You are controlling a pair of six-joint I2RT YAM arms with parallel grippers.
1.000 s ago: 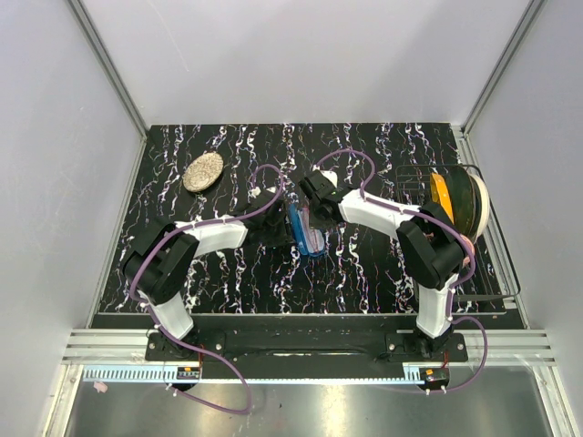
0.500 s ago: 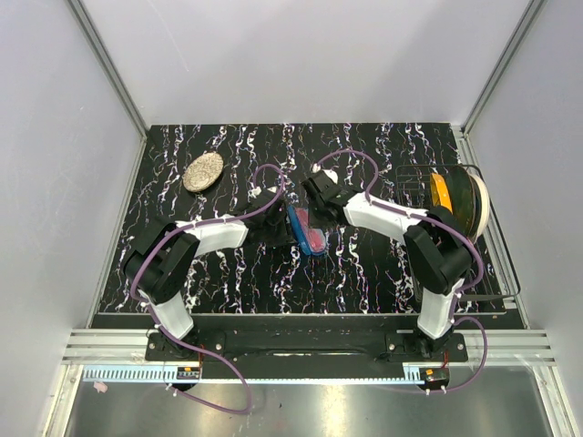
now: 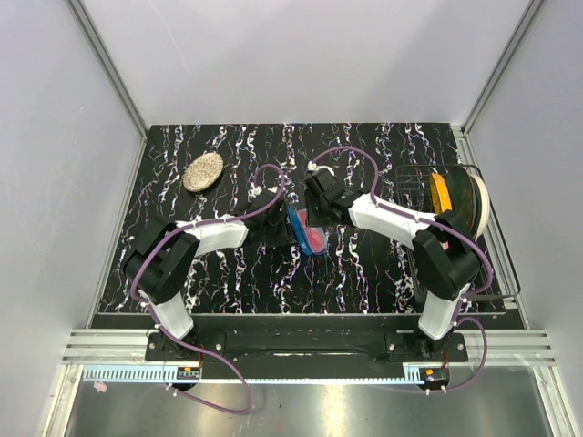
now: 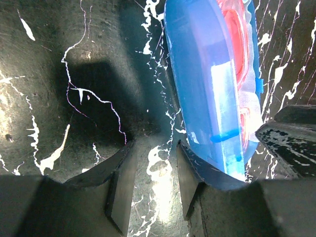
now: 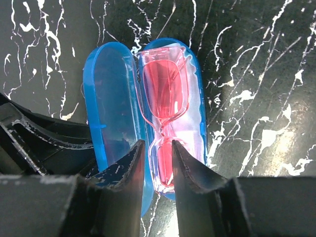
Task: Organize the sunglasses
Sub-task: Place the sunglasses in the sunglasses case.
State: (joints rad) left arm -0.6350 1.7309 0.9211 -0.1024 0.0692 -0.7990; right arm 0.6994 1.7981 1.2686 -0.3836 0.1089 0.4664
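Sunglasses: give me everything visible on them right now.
The sunglasses have a thin pink wire-like frame and translucent pink lenses that look like plastic. They lie flat, lenses end to end, in the base of the open blue case, on a pale lining, with the lid open alongside. The right claw hangs over one lens, jaws apart; contact unclear.

LIGHT: bright, even, supplied from above | GLARE: registered on blue case lid (image 4: 197, 74) and tabletop (image 4: 153, 163) | SHADOW: cast beside case | FOCUS: wrist-view foreground is blurred
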